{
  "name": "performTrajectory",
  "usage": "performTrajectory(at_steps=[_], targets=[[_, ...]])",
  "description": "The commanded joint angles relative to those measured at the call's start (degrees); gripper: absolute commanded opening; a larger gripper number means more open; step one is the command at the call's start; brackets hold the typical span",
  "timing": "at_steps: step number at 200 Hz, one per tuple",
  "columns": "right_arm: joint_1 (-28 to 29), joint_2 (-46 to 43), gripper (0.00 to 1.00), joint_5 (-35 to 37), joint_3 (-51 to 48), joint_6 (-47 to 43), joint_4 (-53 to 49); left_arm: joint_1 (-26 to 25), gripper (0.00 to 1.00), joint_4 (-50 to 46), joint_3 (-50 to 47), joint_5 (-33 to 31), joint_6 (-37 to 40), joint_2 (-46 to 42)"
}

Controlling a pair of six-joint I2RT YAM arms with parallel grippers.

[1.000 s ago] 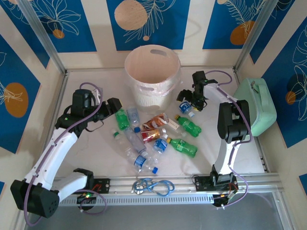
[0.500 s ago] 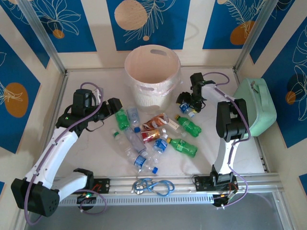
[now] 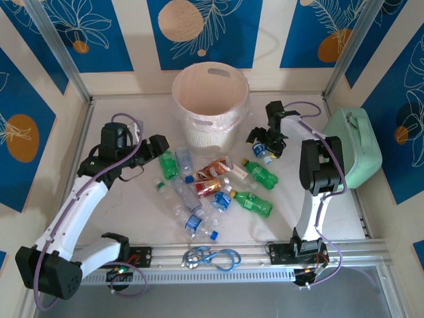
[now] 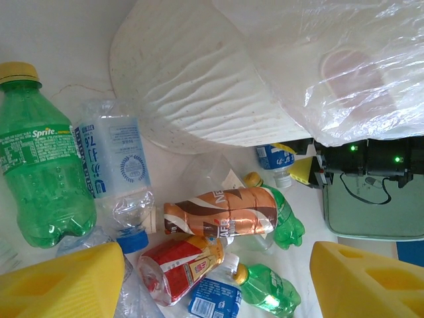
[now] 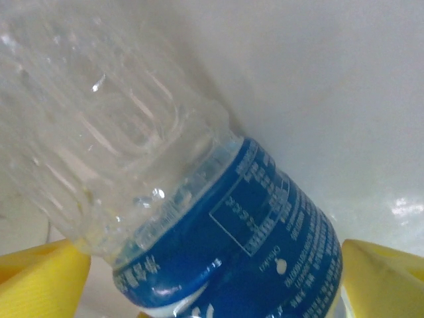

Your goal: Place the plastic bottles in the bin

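Observation:
The bin [image 3: 211, 106] stands at the back centre, lined with a clear bag; its rippled wall [image 4: 199, 86] shows in the left wrist view. Several plastic bottles [image 3: 212, 189] lie in a heap in front of it: green Sprite [image 4: 40, 179], clear with blue label [image 4: 109, 165], brown-labelled [image 4: 222, 212], red-labelled [image 4: 182, 265]. My left gripper [image 3: 159, 147] [image 4: 215, 285] hovers open over the heap's left side, holding nothing. My right gripper [image 3: 266, 140] [image 5: 215, 285] is low beside the bin's right, open, its yellow fingers [image 5: 40, 281] flanking a clear blue-labelled bottle [image 5: 225, 245] [image 3: 260, 151].
A mint-green case [image 3: 354, 149] sits against the right wall, close to the right arm. A blue looped strap [image 3: 212, 257] lies on the rail at the near edge. Frame posts and patterned walls close in the table on three sides.
My right gripper has shifted slightly lower and nearer, its jaws staying open around the blue-labelled bottle. The left arm has stayed still.

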Motion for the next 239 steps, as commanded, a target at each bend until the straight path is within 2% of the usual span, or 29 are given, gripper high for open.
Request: performTrajectory(at_steps=[1, 86, 128, 139, 157, 239], targets=[[0.76, 0.62, 1.00, 3.06, 2.81, -2.62, -3.49, 0.74, 0.74, 1.26, 0.49, 1.35, -0.65, 0.04], [0.84, 10.01, 0.97, 3.76, 11.57, -10.28, -7.16, 0.70, 0.74, 0.63, 0.22, 1.09, -0.39, -0.33], [0.50, 10.67, 0.80, 4.08, 12.73, -10.01, -7.63, 0.73, 0.74, 0.57, 0.31, 1.01, -0.39, -0.33], [0.40, 10.41, 0.74, 4.11, 12.38, -9.67, -7.46, 0.70, 0.74, 0.57, 0.31, 1.05, -0.48, -0.33], [-0.04, 9.32, 0.70, 4.32, 11.04, -8.88, -6.77, 0.74, 0.74, 0.48, 0.44, 1.09, -0.40, -0.42], [-2.47, -2.61, 0.61, 2.74, 3.24, -3.76, -2.91, 0.75, 0.74, -0.64, 2.29, 0.32, 0.22, -1.20]])
